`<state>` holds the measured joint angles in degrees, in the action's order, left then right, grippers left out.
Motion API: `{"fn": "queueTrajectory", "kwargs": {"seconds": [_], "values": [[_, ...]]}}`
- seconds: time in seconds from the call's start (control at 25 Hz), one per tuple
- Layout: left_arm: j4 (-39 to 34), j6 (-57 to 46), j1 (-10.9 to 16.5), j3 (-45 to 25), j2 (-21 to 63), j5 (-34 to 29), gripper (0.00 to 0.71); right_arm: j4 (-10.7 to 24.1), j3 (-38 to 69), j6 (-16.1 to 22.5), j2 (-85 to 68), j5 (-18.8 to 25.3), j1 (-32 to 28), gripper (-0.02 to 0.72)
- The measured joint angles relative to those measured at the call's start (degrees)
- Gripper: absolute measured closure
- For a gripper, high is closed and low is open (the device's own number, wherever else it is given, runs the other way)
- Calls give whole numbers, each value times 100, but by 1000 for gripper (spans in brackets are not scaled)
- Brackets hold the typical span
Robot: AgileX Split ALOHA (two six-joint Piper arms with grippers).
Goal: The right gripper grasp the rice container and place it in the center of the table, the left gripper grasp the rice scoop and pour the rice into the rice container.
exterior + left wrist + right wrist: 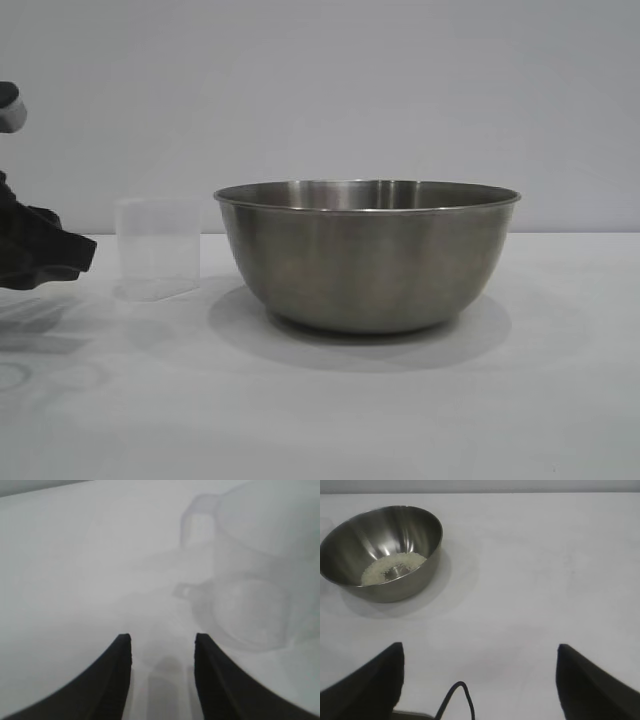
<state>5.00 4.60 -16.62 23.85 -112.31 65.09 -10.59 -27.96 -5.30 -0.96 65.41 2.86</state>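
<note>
- Steel bowl [367, 255] stands upright near the middle of the white tabletop [330, 420]. Nothing is touching it.
- My right wrist view looks down into the bowl [382, 552]: rice [390, 566] lies in a pale patch on the bottom, with a small bare spot of steel showing in the middle of the patch.
- Plastic cup [158, 248] stands upright on the tabletop just beside the bowl, on the left-arm side. A narrow gap separates the two; they do not touch.
- Cup is translucent. From the exterior view I cannot tell whether any grains are in it.
- My left tool [60, 255] sits at the left edge of the exterior view, low over the tabletop, its tip pointing toward the cup and stopping short of it.
- Left wrist view: the left tool [162, 645] has its two dark fingers [117, 680] parted with only bare tabletop showing between them. The cup [255, 580] sits ahead and off to one side, its loop handle [197, 522] visible at the rim. Left tool is released and grasps nothing.
- My right tool [480, 652] hangs well apart from the bowl, fingers [370, 682] spread wide over bare tabletop. It is released and empty.
- A thin dark cable [457, 700] loops up between the right fingers in the right wrist view.
</note>
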Motion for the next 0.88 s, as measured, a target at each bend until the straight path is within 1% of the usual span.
{"fn": "queueTrajectory", "kwargs": {"seconds": [0.16, 0.32, 0.44, 0.72, 0.8, 0.88], "values": [[0, 0, 0, -25, 495, -69, 457, 0, 0, 0, 0, 0, 0, 135], [0, 0, 0, -27, 1191, -822, 457, 0, 0, 0, 0, 0, 0, 135], [0, 0, 0, -48, 1847, -1667, 457, 0, 0, 0, 0, 0, 0, 135], [0, 0, 0, -79, 3582, -4151, 457, 0, 0, 0, 0, 0, 0, 135], [0, 0, 0, -69, 4062, -4944, 457, 0, 0, 0, 0, 0, 0, 135], [-9, 0, 0, 75, 4563, -5865, 457, 0, 0, 0, 0, 0, 0, 135]]}}
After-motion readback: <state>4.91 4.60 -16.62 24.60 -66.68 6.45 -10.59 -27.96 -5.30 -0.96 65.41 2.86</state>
